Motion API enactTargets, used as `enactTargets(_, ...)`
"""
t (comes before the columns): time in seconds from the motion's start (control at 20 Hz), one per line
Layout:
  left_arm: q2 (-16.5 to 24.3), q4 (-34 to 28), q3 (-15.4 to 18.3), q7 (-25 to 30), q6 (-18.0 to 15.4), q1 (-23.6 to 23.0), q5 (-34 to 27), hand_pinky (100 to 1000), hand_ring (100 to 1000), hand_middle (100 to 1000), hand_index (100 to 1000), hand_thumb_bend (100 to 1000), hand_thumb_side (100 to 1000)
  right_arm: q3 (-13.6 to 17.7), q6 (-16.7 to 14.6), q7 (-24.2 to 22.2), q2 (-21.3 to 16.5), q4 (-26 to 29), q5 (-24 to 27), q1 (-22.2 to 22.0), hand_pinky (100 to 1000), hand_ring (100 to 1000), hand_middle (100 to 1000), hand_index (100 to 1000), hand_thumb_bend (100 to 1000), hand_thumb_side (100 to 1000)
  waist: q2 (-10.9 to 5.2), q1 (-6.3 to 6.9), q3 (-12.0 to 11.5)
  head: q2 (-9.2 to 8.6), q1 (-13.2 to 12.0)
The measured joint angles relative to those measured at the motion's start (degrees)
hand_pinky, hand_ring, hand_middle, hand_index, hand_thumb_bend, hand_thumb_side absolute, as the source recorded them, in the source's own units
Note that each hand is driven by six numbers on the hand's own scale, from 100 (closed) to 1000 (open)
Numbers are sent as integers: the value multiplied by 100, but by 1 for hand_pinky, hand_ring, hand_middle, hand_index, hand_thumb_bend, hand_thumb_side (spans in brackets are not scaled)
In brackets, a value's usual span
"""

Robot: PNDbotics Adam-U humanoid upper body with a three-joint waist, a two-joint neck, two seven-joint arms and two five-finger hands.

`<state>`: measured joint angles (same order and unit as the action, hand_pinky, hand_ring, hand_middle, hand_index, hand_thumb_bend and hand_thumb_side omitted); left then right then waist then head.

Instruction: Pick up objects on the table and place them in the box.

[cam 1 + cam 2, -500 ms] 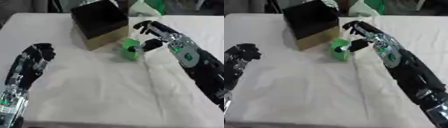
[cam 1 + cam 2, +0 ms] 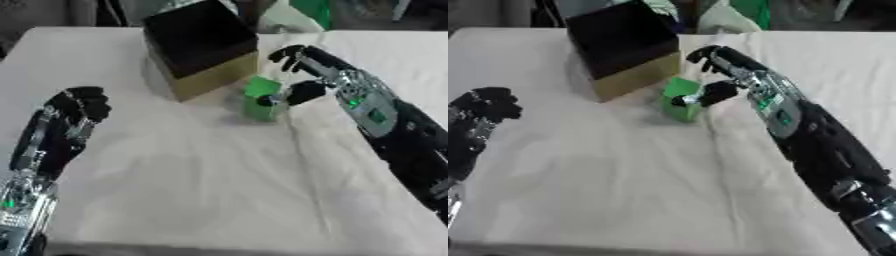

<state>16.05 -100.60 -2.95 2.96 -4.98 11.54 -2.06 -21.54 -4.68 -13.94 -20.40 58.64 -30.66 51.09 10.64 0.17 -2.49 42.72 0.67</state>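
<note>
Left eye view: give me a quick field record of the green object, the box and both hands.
green object: on the white cloth, just right of the box
box: dark inside, tan wall, tilted
right hand: at the green object, thumb against it, fingers arched above; grasp not confirmed
left hand: idle at left, fingers curled, holding nothing

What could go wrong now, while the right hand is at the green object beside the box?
1. The right hand seems to touch the green object mainly with its thumb, the other fingers raised above it; the object might tip or slip when lifted.
2. The green object stands very close to the box, so the hand may bump the box's wall and shift it.
3. The white cloth has folds beside the object, which may catch it.
</note>
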Motion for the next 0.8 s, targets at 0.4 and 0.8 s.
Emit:
enactTargets(0.4, -26, 0, -1, 6, 5, 3, 0, 669, 634, 607, 728, 444, 556, 60, -11, -45, 96, -256, -165, -18, 760, 765, 807, 891, 729, 579, 0, 4, -21, -1, 2)
enactTargets(0.8, -44, 0, -2, 17, 16, 3, -1, 669, 634, 606, 728, 444, 558, 113, -102, -79, 235, -582, -415, -32, 760, 761, 785, 868, 731, 579, 1, 17, -26, -1, 24)
